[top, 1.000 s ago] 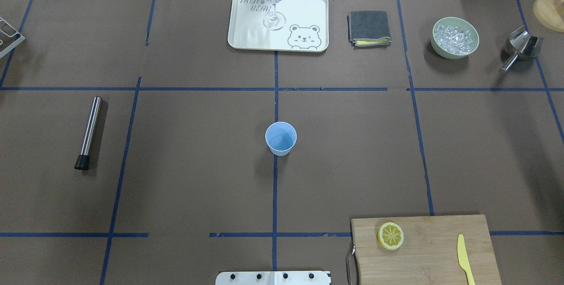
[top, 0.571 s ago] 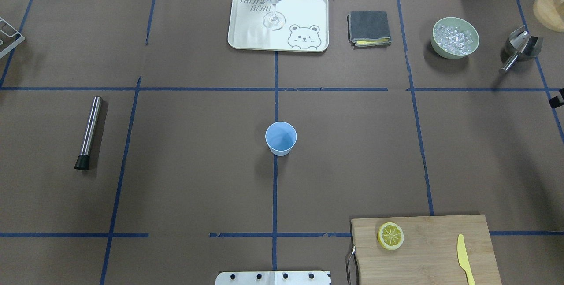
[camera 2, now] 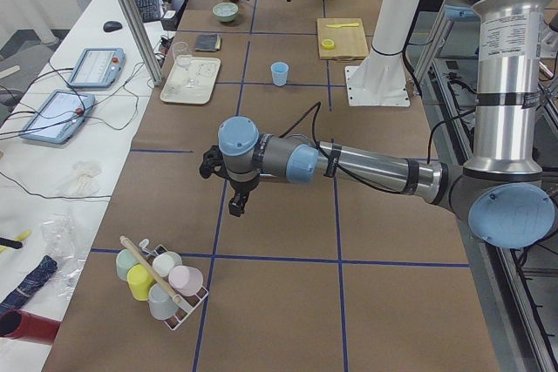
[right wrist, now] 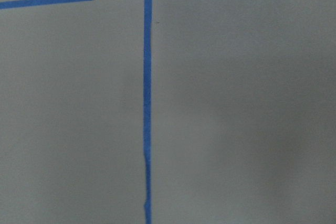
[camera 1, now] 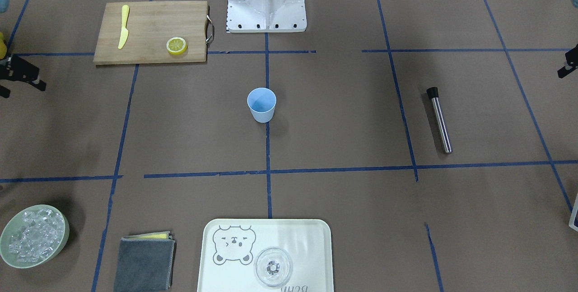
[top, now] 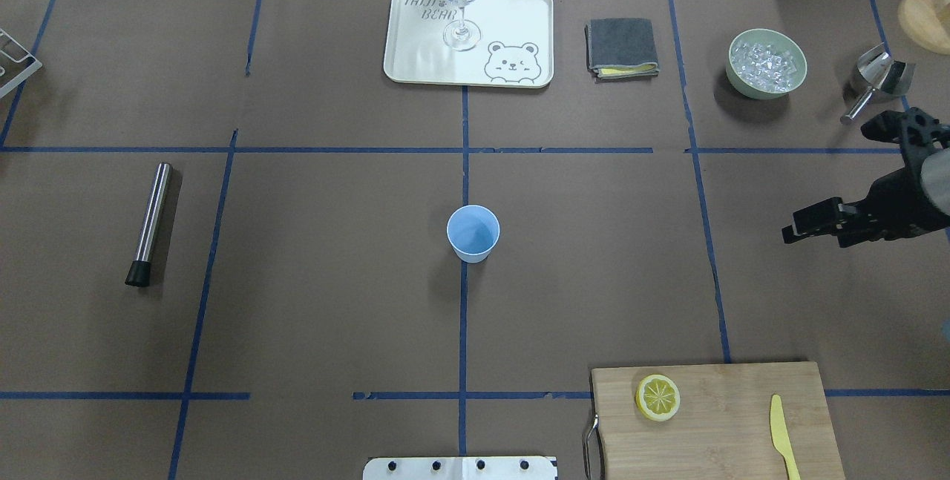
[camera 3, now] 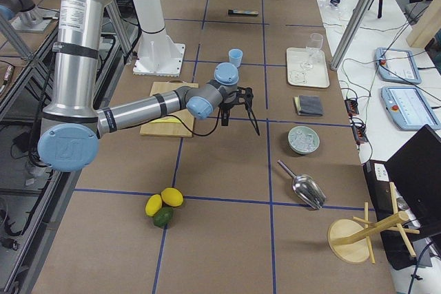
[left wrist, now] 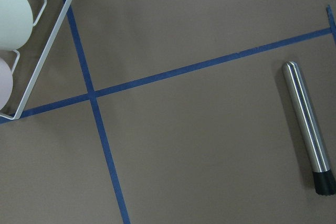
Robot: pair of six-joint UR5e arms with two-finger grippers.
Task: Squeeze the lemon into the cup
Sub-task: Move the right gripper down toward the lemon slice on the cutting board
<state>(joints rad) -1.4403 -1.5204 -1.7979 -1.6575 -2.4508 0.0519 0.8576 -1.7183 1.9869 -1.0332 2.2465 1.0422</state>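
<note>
Item, step in hand: we judge it the opening reach for the fruit, with nothing yet grasped. Item, the lemon [top: 657,397]: one slice lying flat on the cutting board [top: 727,428], near the board's handle end, with the yellow knife [top: 779,432] well apart at the other end. Item, the cup [top: 473,233]: upright at the table's centre on a tape line, mouth clear, and we see nothing inside it. Item, right gripper [top: 830,179]: above bare table on the robot's right, between the bowl of ice [top: 767,64] and the board, its jaws spread wide and holding nothing; its wrist camera shows only tape and paper, so the slice is not yet under it. Item, left gripper [camera 2: 225,182]: held above the table at the far left, near the steel muddler [top: 151,220]; we cannot tell how far its jaws stand apart. Next move, in our judgement: bring the right gripper back over the board, lower it so the fingers straddle the thin slice at its rind, close, then carry it above the cup. Change noted: a second ago the overhead view held no arm, then only a sliver at the right edge; now the whole right gripper has entered. Lemon and cup are unmoved.
</note>
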